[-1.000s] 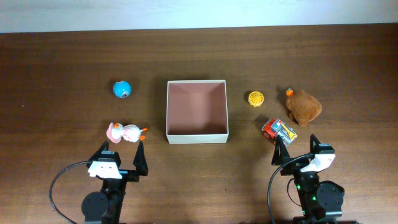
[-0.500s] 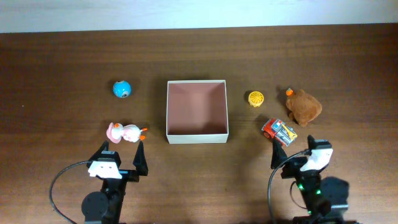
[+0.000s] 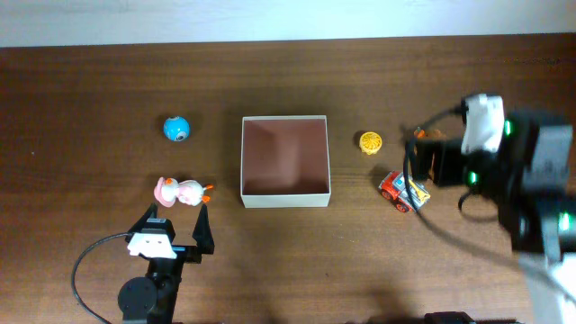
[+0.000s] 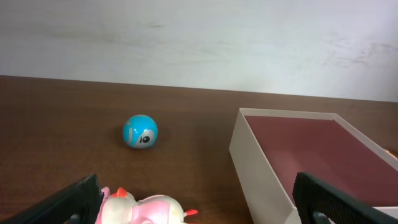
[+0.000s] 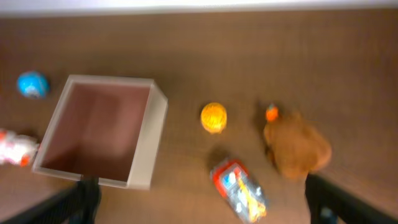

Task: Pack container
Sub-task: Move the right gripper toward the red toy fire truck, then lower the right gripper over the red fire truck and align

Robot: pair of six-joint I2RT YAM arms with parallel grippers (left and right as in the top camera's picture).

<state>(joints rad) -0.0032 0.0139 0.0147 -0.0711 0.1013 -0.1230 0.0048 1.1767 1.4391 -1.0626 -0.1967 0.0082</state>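
At the centre of the overhead frame sits the container, empty; it looks light and stiff-walled, best pinched over one wall's rim. Left gripper at lower left and right gripper at right both gape, holding nothing.

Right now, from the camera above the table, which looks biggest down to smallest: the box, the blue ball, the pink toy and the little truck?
1. The container, by far.
2. The pink toy and the toy truck look about alike; I won't rank them.
3. The blue ball, smallest.
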